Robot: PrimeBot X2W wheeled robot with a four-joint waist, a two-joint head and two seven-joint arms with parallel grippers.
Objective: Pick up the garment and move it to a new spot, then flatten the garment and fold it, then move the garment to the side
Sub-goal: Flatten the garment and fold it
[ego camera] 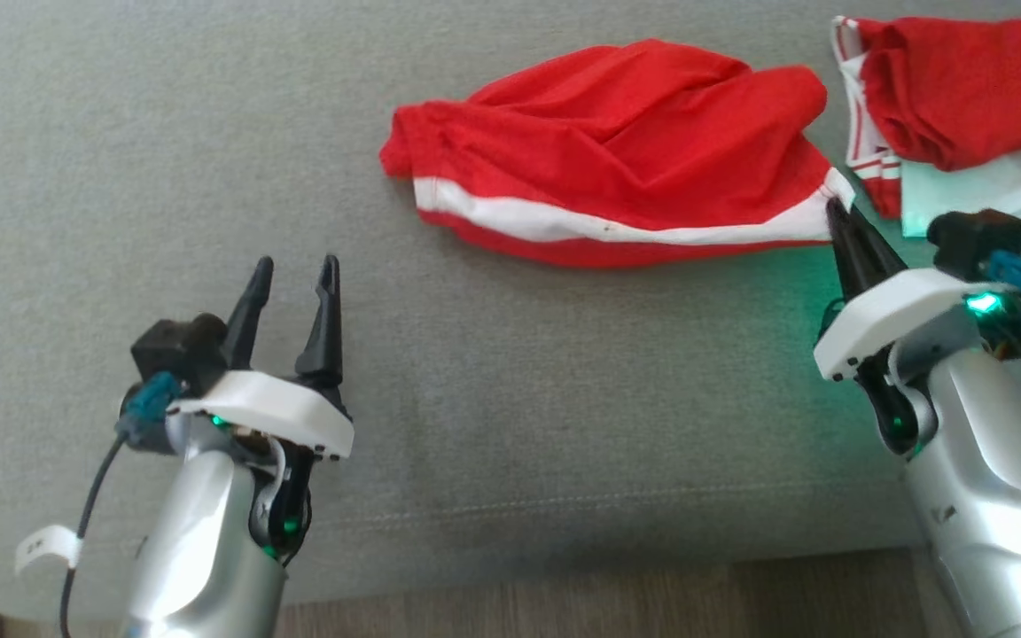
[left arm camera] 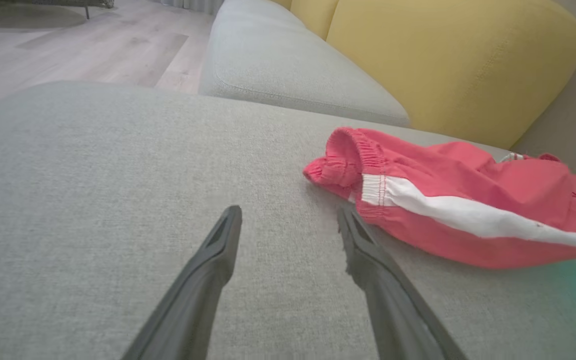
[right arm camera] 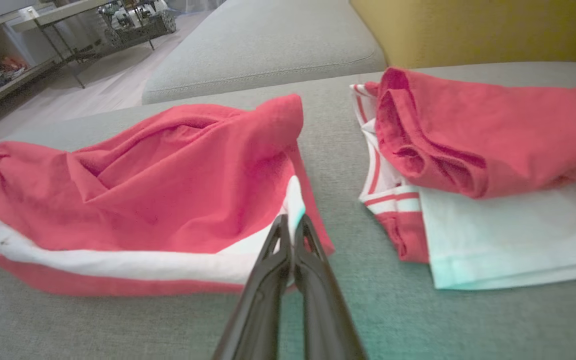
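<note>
**Grey sofa, mid-task:** Your right gripper (right arm camera: 293, 222) is clamped shut on the lower corner of the red shorts (ego camera: 608, 151), its 2 fingers pinching the end of the white side stripe. The shorts lie rumpled on the grey sofa seat (ego camera: 120, 133) and stretch away to that gripper's left, with the elastic waistband at the far end. Your left gripper (ego camera: 293, 266) sits over the seat with its fingers spread wide. The waistband lies just ahead and to its right, not touching.

A white tag (ego camera: 45, 545) on the left arm's cable carries marks too small to read. Just to the right of the right gripper rests a pile of red and white clothes (right arm camera: 493, 150). Beyond the seat are yellow back cushions (left arm camera: 453, 55) and a pale wood floor (left arm camera: 68, 45).
</note>
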